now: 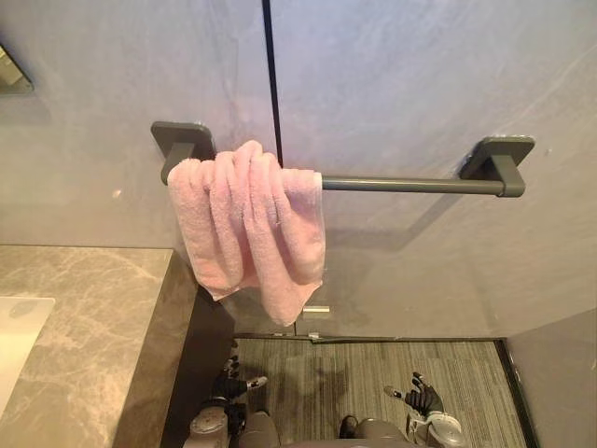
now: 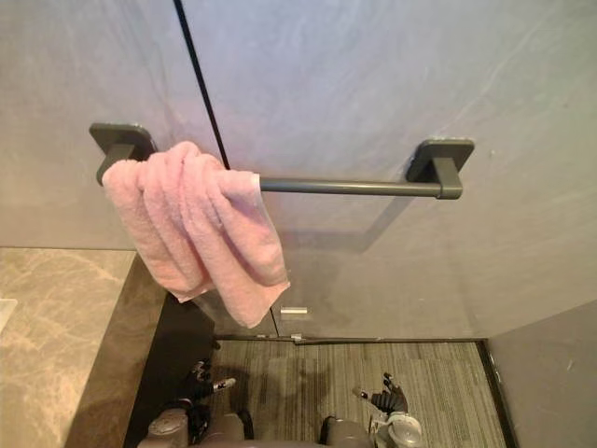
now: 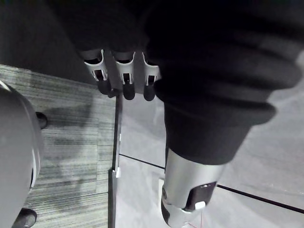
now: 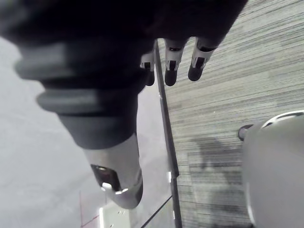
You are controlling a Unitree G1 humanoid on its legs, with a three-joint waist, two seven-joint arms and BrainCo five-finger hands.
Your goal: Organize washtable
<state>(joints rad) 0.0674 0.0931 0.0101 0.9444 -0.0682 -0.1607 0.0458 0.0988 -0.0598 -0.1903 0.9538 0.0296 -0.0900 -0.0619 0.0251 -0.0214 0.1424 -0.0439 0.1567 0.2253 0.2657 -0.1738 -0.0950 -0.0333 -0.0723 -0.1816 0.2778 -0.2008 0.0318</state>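
Done: towel [image 1: 247, 229] hangs on rail [image 1: 410, 185], bunched at its left end.
Left: probably spreading it flat.
Hands: left hand [image 1: 230, 385] and right hand [image 1: 424, 399] low, fingers loose, empty.

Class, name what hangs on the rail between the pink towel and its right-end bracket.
Nothing: between the pink towel and the bracket, the rail is bare, seen in both eye views.

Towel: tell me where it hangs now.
In the eye views the towel hangs bunched over the left end of the wall bar, just up and right of the counter and its far corner.
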